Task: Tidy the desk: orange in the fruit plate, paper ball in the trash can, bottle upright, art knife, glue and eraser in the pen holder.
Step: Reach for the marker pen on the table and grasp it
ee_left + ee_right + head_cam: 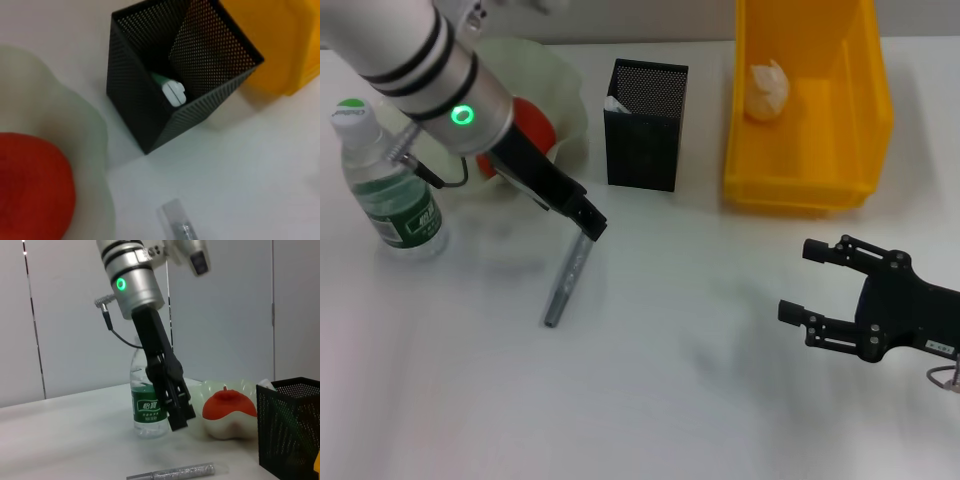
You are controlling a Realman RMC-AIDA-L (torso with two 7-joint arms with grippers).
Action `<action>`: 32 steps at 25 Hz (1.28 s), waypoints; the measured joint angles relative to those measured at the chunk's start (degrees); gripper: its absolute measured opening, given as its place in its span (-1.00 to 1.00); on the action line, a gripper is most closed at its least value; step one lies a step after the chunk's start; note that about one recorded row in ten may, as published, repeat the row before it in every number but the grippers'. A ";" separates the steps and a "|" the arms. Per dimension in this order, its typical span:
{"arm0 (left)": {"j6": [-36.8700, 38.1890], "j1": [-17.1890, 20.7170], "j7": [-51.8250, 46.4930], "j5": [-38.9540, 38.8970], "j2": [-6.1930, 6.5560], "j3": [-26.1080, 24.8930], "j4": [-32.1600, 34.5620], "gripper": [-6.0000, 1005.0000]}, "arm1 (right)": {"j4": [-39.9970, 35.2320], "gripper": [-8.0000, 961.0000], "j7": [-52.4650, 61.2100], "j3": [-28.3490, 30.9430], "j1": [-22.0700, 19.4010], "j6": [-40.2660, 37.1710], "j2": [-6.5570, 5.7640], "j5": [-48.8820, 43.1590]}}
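The bottle (148, 407) has a green label (148, 409) with white Chinese letters, the largest reading 怡宝.

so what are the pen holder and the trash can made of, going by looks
The pen holder looks like black perforated metal mesh: fine holes pattern its walls and light passes through them. The trash can looks like moulded plastic: bright yellow, opaque, smooth walls with a soft sheen. Both are guesses from appearance.

Bare table (650, 380) mid-front; pen holder (645, 125), trash can (807, 180) block rear (centre-right).
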 joint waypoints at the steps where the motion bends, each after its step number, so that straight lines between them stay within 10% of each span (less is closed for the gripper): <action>1: -0.88 -0.51 -0.29 0.29 0.00 0.74 -1.16 0.61 | -0.02 0.66 -0.02 0.00 0.00 0.00 -0.02 0.00; 32: -13.22 -1.98 -0.01 -2.30 -0.22 14.51 -13.81 0.11 | -0.08 0.66 0.25 0.62 0.55 -0.17 -0.11 0.24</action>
